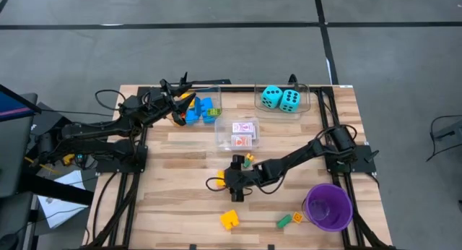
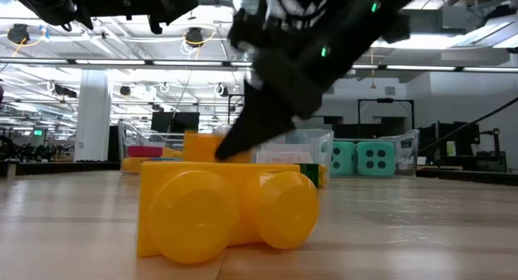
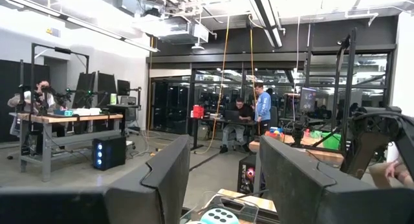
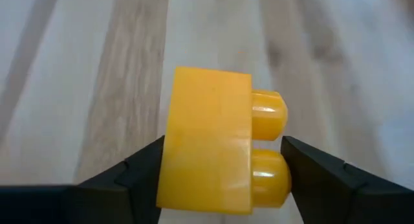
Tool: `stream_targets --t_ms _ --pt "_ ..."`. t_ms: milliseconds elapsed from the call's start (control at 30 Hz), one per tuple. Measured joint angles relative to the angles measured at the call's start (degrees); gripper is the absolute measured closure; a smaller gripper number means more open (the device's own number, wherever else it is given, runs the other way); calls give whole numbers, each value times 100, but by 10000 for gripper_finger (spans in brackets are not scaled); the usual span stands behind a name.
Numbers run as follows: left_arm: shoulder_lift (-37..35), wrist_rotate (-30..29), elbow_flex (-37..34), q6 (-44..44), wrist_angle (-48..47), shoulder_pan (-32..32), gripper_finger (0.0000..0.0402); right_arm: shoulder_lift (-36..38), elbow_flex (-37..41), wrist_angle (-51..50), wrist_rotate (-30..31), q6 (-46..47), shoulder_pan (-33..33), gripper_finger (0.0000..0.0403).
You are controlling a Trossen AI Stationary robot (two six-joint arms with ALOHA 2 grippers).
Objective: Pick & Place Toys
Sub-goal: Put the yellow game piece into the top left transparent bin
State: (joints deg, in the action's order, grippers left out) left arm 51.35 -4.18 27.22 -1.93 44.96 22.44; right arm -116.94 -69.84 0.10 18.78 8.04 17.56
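Observation:
A yellow two-stud brick lies on its side on the table near the front edge; it fills the low view. My right gripper is open just on the brick's far side, pointing down. In the right wrist view its fingers stand on either side of another yellow two-stud brick, farther back. My left gripper is open and empty over the far-left bin of bricks, and its wrist view looks level into the room. Two turquoise dice and card packs lie in clear bins.
A purple cup stands at the front right. A green-and-orange brick lies beside it. A small yellow-green brick lies by the right arm. Bare wood shows at the front left. People sit and stand in the room beyond.

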Motion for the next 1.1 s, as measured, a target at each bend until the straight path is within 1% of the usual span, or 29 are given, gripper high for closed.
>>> stream_targets --t_ms 100,200,400,467,533,567,667,700,933,1100 --pt "0 2 0 -2 -71 -19 220 279 -4 -111 531 -188 160 141" --pt "2 -2 0 -2 -128 -108 220 635 -4 -391 1304 -336 369 141" --pt "2 0 0 -8 -126 -510 220 1241 -4 -1072 3482 -653 891 141" --pt "2 1 0 -34 -128 -690 220 1369 -6 -1117 4175 -830 1056 140" --pt "2 2 0 -42 -166 -892 220 1461 -7 -1144 4752 -1068 1175 140" --pt "2 2 2 -44 -226 -998 218 1491 -4 -1131 4938 -1215 1218 140" --pt "2 4 2 -45 -389 -1289 209 1551 -4 -1126 5323 -1614 1272 140" --pt "2 4 2 -45 -432 -1396 205 1571 -4 -1122 5361 -1730 1266 140" --pt "88 2 4 -52 -801 -2200 156 1586 -4 -634 5373 -2788 1051 139" --pt "402 4 4 -415 -771 -2651 125 1571 -4 -162 5371 -3613 837 139"
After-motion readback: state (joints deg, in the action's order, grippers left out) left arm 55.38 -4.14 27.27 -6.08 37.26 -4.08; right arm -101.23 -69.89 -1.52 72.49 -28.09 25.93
